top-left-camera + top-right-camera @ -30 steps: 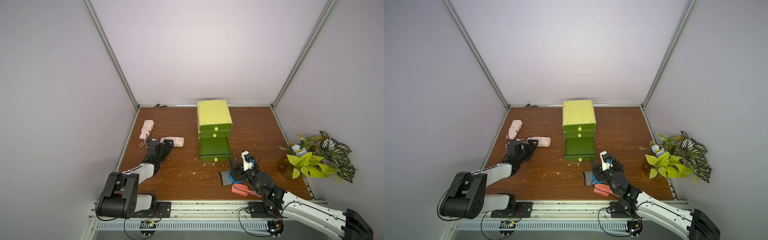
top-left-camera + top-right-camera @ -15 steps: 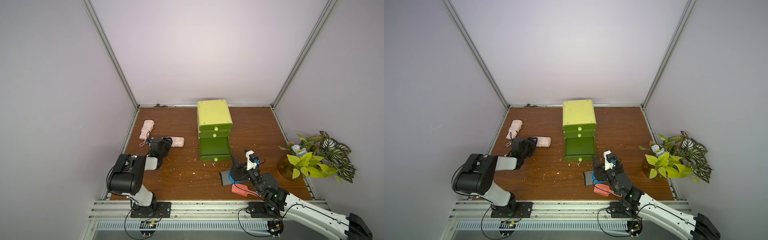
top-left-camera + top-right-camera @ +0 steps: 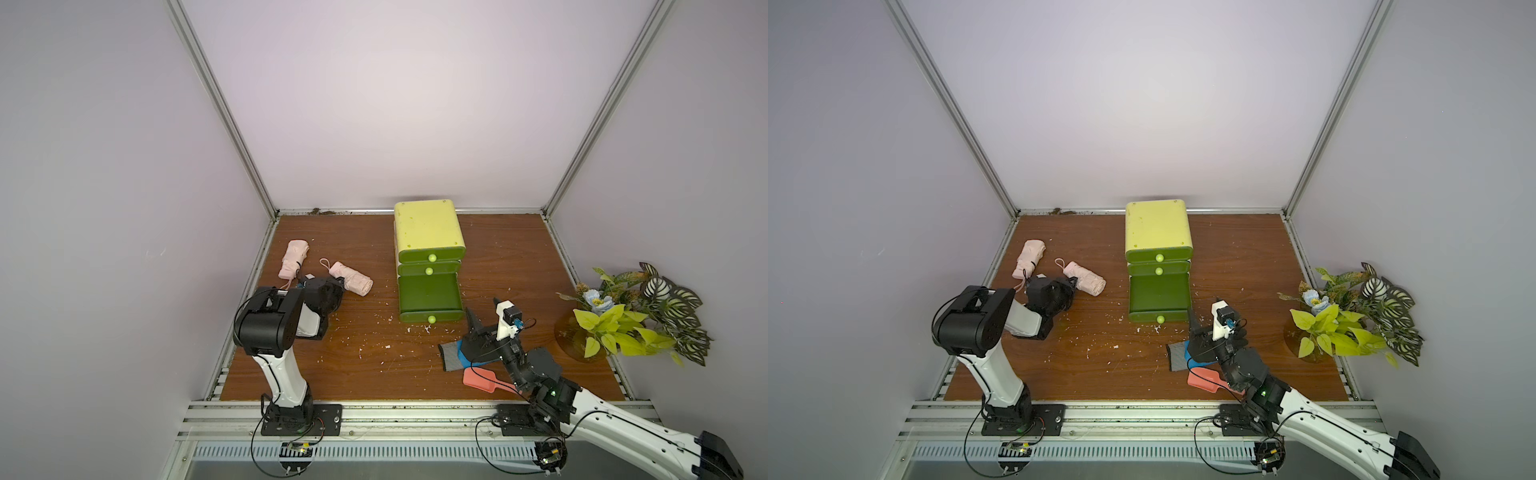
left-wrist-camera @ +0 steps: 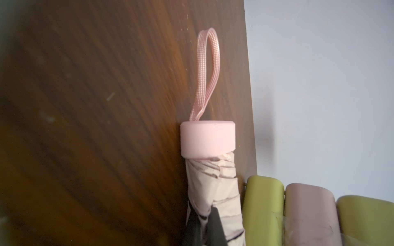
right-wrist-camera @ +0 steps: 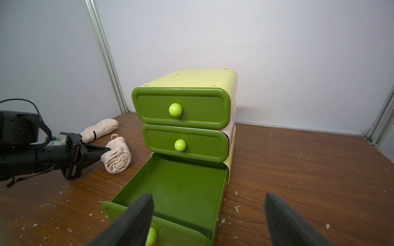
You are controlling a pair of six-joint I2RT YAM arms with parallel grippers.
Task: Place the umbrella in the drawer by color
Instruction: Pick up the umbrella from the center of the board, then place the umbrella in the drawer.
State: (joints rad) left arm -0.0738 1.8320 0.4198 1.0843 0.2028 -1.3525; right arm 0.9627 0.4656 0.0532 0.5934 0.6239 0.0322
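Two folded pink umbrellas lie at the left of the wooden table: one near the wall (image 3: pixel 295 258) (image 3: pixel 1030 257), one nearer the cabinet (image 3: pixel 353 280) (image 3: pixel 1088 282) (image 5: pixel 116 156). My left gripper (image 3: pixel 338 286) (image 3: pixel 1070 286) (image 4: pixel 204 219) is shut on this nearer umbrella (image 4: pixel 213 181), pinching its fabric below the pink cap and strap. The yellow-green cabinet (image 3: pixel 428 232) has three green drawers. Its bottom drawer (image 3: pixel 430 297) (image 3: pixel 1158 297) (image 5: pixel 181 187) is pulled out and holds nothing. My right gripper (image 3: pixel 484 328) (image 5: pixel 207 196) is open just in front of that drawer's knob.
A potted plant (image 3: pixel 623 316) stands at the right edge. A grey-and-blue cloth item (image 3: pixel 451 357) and a red scoop (image 3: pixel 480 380) lie under my right arm. White crumbs are scattered over the table's middle. Walls close in the back and both sides.
My left gripper has reached forward to the nearer umbrella and shut on it, with the arm's elbow lifted. My right gripper has shifted slightly and stays open.
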